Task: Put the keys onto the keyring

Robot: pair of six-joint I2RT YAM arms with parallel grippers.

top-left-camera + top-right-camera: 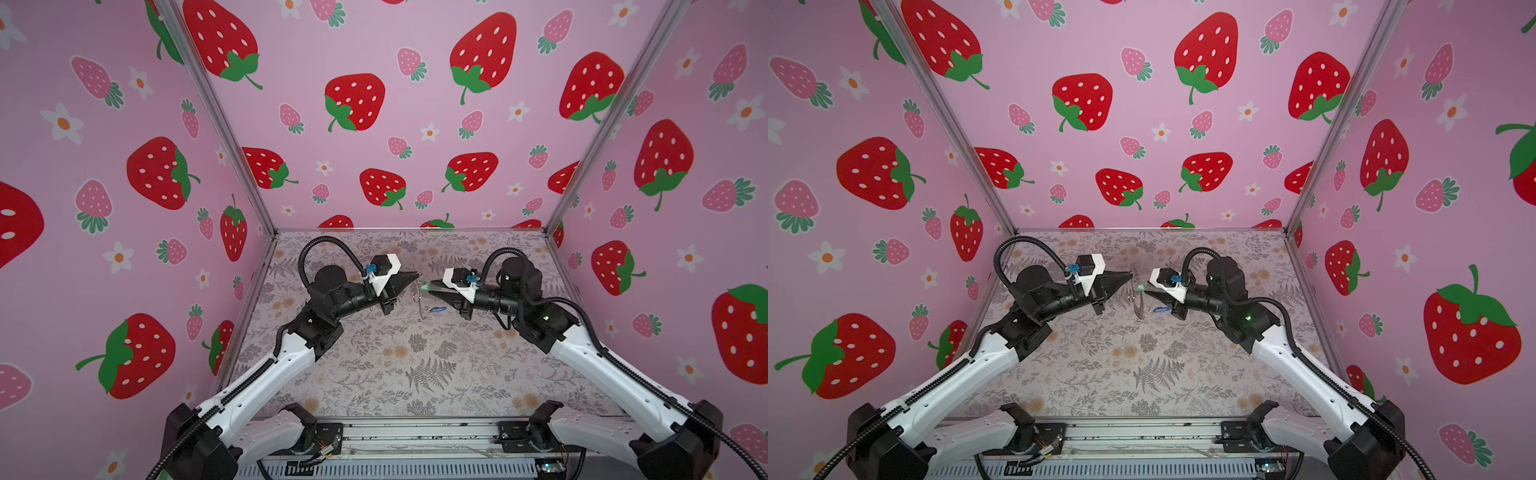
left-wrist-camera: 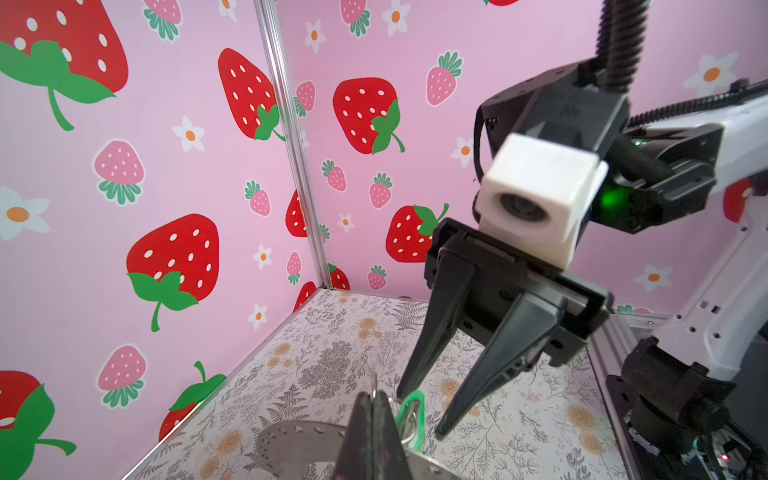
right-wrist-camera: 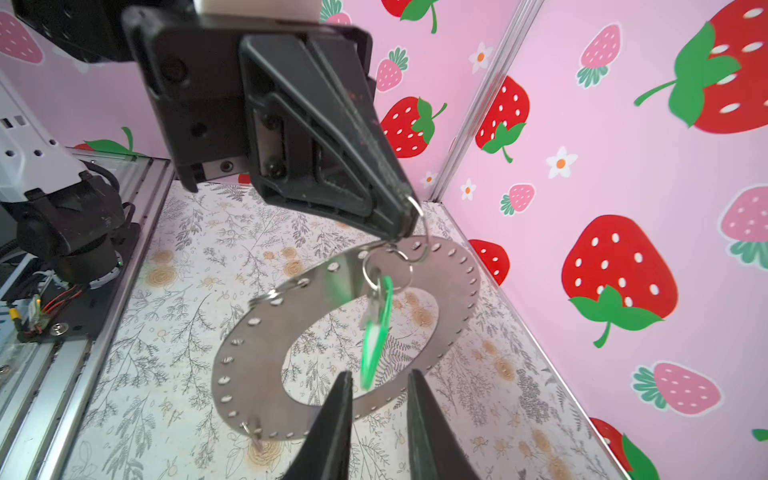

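The keyring (image 3: 257, 374) is a flat grey metal ring with small holes along its rim. It hangs edge-on above the table in both top views (image 1: 420, 301) (image 1: 1137, 297). My left gripper (image 3: 405, 218) (image 1: 417, 275) is shut on a small wire loop at the keyring's upper edge. The green key (image 3: 376, 332) (image 2: 409, 411) dangles from another small loop on the keyring. My right gripper (image 3: 380, 374) (image 1: 430, 289) is open; the green key's tip hangs just ahead of its fingers, untouched. The blue key (image 1: 438, 309) (image 1: 1159, 309) hangs in the air below the right gripper.
The floral table (image 1: 395, 374) is boxed in by strawberry-patterned walls (image 1: 124, 166) on three sides. An aluminium rail (image 1: 415, 436) with both arm bases runs along the front. One more small wire loop (image 3: 254, 432) hangs from the keyring's lower rim.
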